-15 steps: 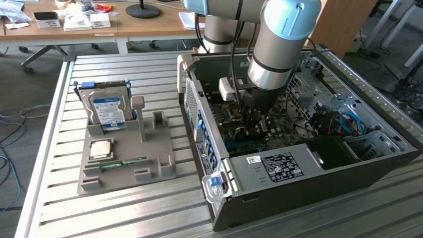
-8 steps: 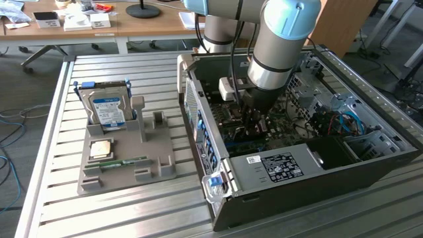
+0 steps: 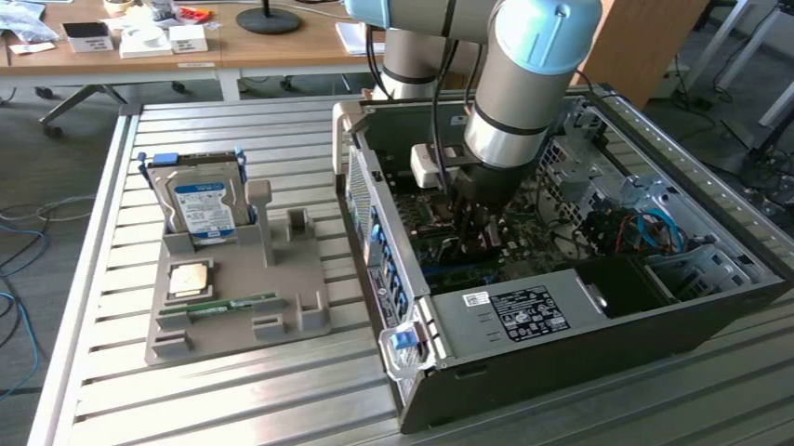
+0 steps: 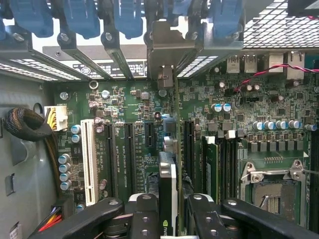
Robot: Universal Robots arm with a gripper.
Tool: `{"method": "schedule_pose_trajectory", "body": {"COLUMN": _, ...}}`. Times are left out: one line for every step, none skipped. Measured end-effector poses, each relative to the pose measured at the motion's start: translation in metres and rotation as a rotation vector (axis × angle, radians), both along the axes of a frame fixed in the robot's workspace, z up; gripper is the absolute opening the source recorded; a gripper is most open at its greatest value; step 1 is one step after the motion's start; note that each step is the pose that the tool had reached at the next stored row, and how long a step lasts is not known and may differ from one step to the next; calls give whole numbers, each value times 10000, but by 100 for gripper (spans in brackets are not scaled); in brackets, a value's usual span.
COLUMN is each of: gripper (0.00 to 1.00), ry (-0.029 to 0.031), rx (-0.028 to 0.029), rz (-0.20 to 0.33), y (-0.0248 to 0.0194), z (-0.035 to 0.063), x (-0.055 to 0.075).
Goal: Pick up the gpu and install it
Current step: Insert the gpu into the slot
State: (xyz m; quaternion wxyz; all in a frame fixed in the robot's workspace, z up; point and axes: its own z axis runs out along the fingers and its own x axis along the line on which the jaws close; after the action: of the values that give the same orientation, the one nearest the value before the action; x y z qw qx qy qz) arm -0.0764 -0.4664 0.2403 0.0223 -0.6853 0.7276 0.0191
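1. Where the arm drops into the open computer case (image 3: 694, 307), gripper (image 4: 172, 214) clamped on the gpu (image 4: 168, 191), card held edge-on above the motherboard (image 4: 134, 129).
2. Seen edge-on, so card faces hidden; silvery bracket (image 4: 167, 55) reaching the case's rear slots.
3. Fingertips cut off in the wrist view; in the exterior view, blending with the dark case parts.
4. Hard to tell whether seated in a slot.
5. Left of the case: hard drive (image 3: 205, 209) upright in a grey holder (image 3: 297, 297).

The claw (image 3: 478, 237) is lost among dark case parts in the exterior view; the wrist view's edge cuts off the gpu (image 4: 168, 191).
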Motion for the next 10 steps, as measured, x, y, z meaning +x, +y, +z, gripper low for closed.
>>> {"method": "schedule_pose_trajectory", "body": {"gripper": 27, "ry": 0, "rx": 0, "rz": -15, "y": 1, "z": 0, "x": 0}}
{"method": "schedule_pose_trajectory", "body": {"gripper": 27, "ry": 0, "rx": 0, "rz": -30, "y": 2, "z": 0, "x": -1}}
{"method": "schedule_pose_trajectory", "body": {"gripper": 27, "ry": 0, "rx": 0, "rz": -45, "y": 4, "z": 0, "x": -1}}
{"method": "schedule_pose_trajectory", "body": {"gripper": 27, "ry": -1, "rx": 0, "rz": -58, "y": 6, "z": 0, "x": -4}}
{"method": "schedule_pose_trajectory", "body": {"gripper": 27, "ry": -3, "rx": 0, "rz": -63, "y": 7, "z": 0, "x": -8}}
{"method": "schedule_pose_trajectory", "body": {"gripper": 27, "ry": -3, "rx": 0, "rz": -64, "y": 8, "z": 0, "x": -15}}
{"method": "schedule_pose_trajectory", "body": {"gripper": 27, "ry": -2, "rx": 2, "rz": -62, "y": 9, "z": -1, "x": -20}}
{"method": "schedule_pose_trajectory", "body": {"gripper": 27, "ry": -2, "rx": 1, "rz": -62, "y": 10, "z": -1, "x": -23}}
{"method": "schedule_pose_trajectory", "body": {"gripper": 27, "ry": -3, "rx": 0, "rz": -62, "y": 9, "z": -1, "x": -23}}
{"method": "schedule_pose_trajectory", "body": {"gripper": 27, "ry": -3, "rx": 1, "rz": -64, "y": 9, "z": -1, "x": -24}}
